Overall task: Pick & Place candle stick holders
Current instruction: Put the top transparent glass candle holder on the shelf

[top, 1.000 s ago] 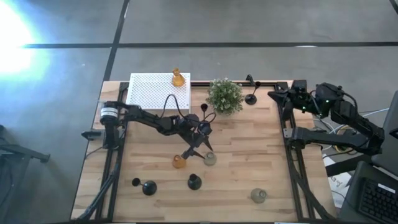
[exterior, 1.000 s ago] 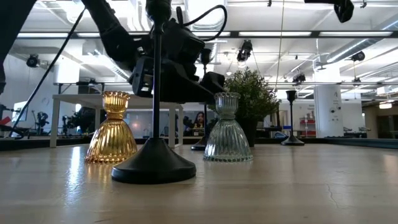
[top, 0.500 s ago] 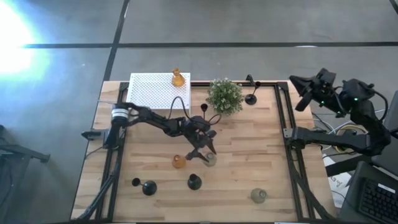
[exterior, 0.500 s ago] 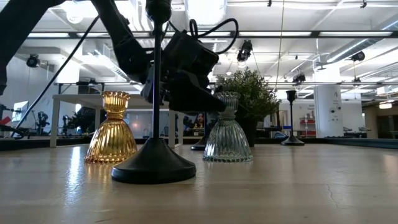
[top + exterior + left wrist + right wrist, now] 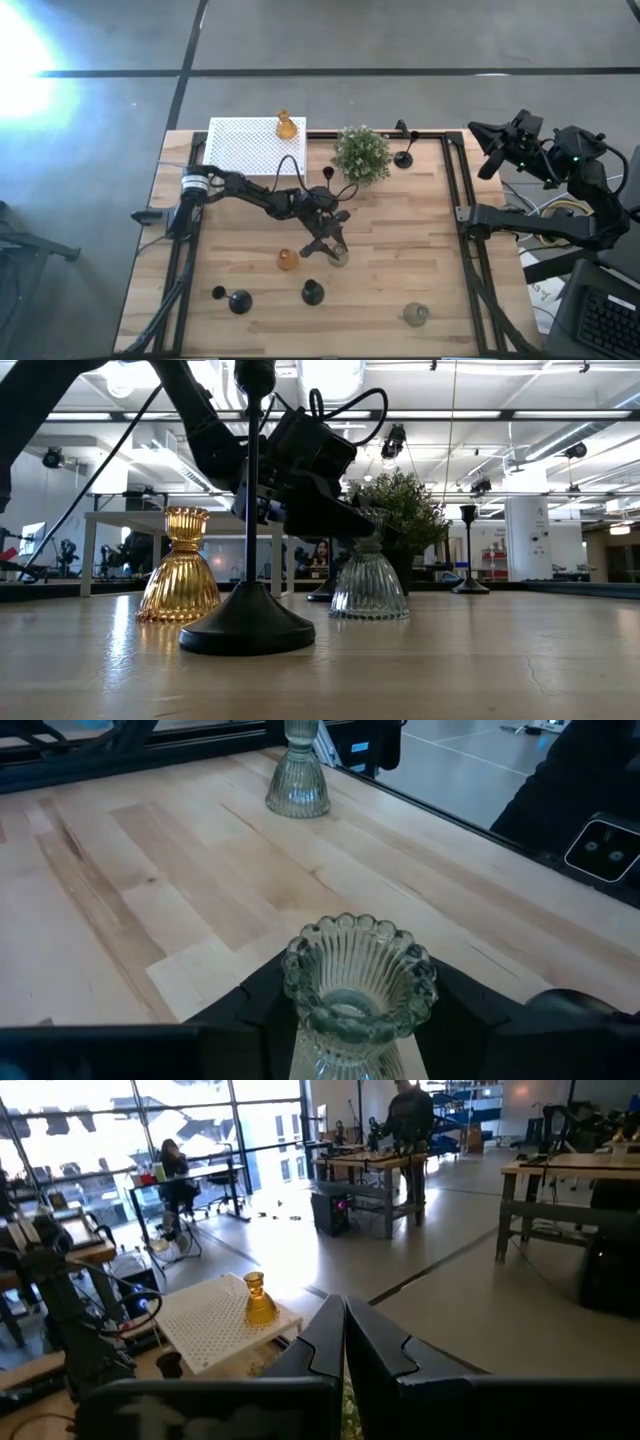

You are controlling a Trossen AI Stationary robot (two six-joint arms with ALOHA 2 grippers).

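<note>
The left gripper reaches out over the middle of the wooden worktop, its dark fingers standing apart on either side of a clear ribbed glass candle holder. In the left wrist view the holder's scalloped cup rises directly between the two fingers, which flank its narrow neck; whether they actually touch the glass cannot be told. The holder stands upright on the worktop, seen in the low view with its flared base flat on the wood.

Just beside it, toward the left arm's side, stands an amber glass candle holder, also upright. A black candle stick holder with a round base sits nearer the front edge and looms in front of the low camera. Another black holder stands near the front left corner, and a second clear glass holder stands well apart toward the front right.

At the back, a second amber holder sits on top of the white perforated box, beside the green potted plant. A black holder stands just beyond the plant.

The right gripper is raised off the table's right rear corner, fingers pressed together and empty.
</note>
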